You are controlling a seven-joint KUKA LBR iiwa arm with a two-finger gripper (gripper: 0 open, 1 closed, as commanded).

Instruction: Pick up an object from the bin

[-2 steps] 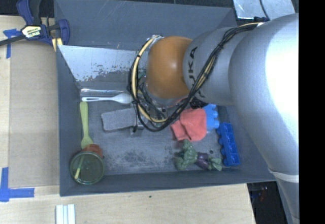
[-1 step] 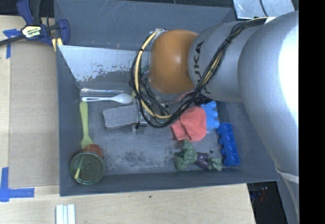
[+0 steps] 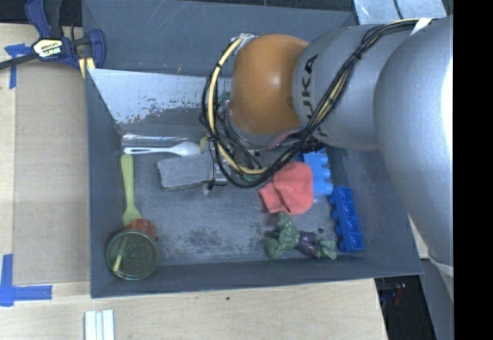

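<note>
My gripper (image 3: 217, 175) pokes out below the orange cover near the middle of the bin, mostly hidden by cables. It sits at the right end of a flat grey pad (image 3: 179, 173) lying on the bin floor. A white plastic spoon (image 3: 168, 149) lies just behind the pad. To the right of the gripper lies a crumpled red cloth (image 3: 291, 189).
A yellow-green stick (image 3: 127, 186) runs down the left side to a round green lid (image 3: 132, 254) in the front left corner. Blue bricks (image 3: 347, 221) and a green toy figure (image 3: 291, 241) lie at the front right. The arm and its orange cover hang over the bin's right half.
</note>
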